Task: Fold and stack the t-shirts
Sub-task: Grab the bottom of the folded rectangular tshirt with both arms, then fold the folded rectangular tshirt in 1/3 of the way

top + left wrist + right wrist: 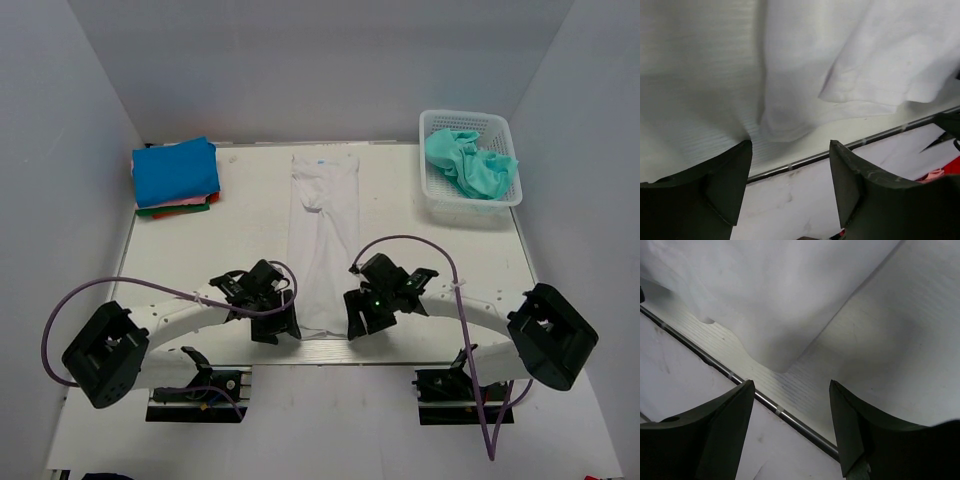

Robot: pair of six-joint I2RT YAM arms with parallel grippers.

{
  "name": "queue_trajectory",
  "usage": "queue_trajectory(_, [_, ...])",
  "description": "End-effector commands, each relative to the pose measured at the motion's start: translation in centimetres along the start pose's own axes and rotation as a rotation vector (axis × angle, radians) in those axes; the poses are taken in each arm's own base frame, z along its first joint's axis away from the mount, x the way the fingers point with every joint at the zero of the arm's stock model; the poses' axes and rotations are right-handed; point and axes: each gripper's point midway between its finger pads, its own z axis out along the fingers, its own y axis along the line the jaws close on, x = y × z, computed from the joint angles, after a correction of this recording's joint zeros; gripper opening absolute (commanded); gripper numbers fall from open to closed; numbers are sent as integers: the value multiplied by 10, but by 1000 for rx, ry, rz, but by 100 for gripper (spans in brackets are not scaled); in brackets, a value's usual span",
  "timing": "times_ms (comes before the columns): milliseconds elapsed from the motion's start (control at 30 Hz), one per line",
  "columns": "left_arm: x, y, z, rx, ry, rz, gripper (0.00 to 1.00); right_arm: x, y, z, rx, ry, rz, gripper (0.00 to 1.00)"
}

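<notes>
Currently, at the near edge, my left gripper and right gripper sit low over the white table, one at each near corner of the soft white t-shirt. Both pairs of black fingers stand apart with nothing between them, so no cloth is gripped on either side. Left wrist view: the hem corner lies rumpled and doubled just beyond the fingertips, close to the thin metal strip along the table's near edge. Right wrist view: the other hem corner is a rounded lobe just ahead of the gap, flat on the table. From above, the shirt lies as a long narrow band running from the near edge toward the far edge. I judge the lengthwise folds done and the crosswise fold in hand. Next move, as I read it: lower each pair of fingers onto its corner, pinch all layers together, then lift and carry the hem evenly toward the far end so the band does not skew. Risk: the left corner's loose layers may slip the pinch. Far left, a stack of folded t-shirts, bright blue on top with pink, red and green edges beneath, is the likely destination. Far right, a crumpled teal t-shirt lies inside the white plastic lattice basket, not yet folded.
</notes>
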Motion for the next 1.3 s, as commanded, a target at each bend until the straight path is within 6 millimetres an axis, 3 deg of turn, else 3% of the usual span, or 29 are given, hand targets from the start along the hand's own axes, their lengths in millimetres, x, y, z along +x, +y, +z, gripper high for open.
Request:
queue_trajectory(0, [-5,10,19,-3,-45,25,73,-4,12,10,-59,-21,-40,67])
queue_trajectory(133, [-5,12,25,-14,-35,22,57,-1,11,18,-54,-8,-82,59])
queue_trajectory(167, [-3,16,29,-22,-28,20,47,-2,11,19,-51,-8,-94,54])
queue_trajectory(233, [-3,16,29,-22,-28,34,37,0,14,23,-75,-5,-109,50])
queue_trajectory(267, [-2,20,28,-37,-27,31,26,5,11,25,-69,13,-110,43])
queue_trajectory(333, [0,22,28,-48,-19,29,15,6,10,28,-54,27,-105,39])
queue_trajectory(400, [-4,16,23,-27,-36,45,0,3,11,30,-53,21,-113,24])
queue_trajectory(500, [-15,-4,9,29,-73,73,0,-2,13,26,-38,17,-125,0])
queue_trajectory(633, [-32,-30,-17,65,-119,94,0,-31,25,-3,-7,-91,-140,0])
queue_trajectory(700, [-33,-34,-25,47,-103,90,0,-46,19,-14,70,-119,-125,0])
queue_trajectory(800, [-55,-58,-38,71,-133,104,0,-73,21,-29,123,-170,-156,0])
queue_trajectory(833, [-70,-74,-49,83,-175,109,0,-89,26,-36,135,-208,-164,0])
queue_trajectory(867, [-80,-76,-52,64,-191,108,0,-103,22,-35,178,-217,-163,0])
queue_trajectory(900, [-91,-84,-55,28,-194,110,0,-107,9,-40,241,-209,-180,0])
queue_trajectory(1000, [-131,-85,-69,-78,-274,114,0,-143,-1,-50,305,-246,-172,0])
queue_trajectory(1033, [-138,-83,-58,-113,-246,122,0,-154,-13,-54,319,-257,-139,0])
queue_trajectory(1067, [-147,-84,-57,-129,-251,111,0,-174,-7,-64,309,-302,-148,0])
queue_trajectory(1100, [-164,-91,-64,-120,-273,101,0,-179,-11,-59,314,-292,-144,0])
queue_trajectory(1133, [-172,-90,-62,-129,-271,87,0,-194,-12,-67,297,-322,-140,0])
queue_trajectory(1167, [-189,-88,-59,-150,-277,59,0,-201,-15,-61,297,-311,-136,0])
queue_trajectory(1267, [-214,-86,-59,-154,-298,17,0,-218,-19,-64,275,-322,-139,0])
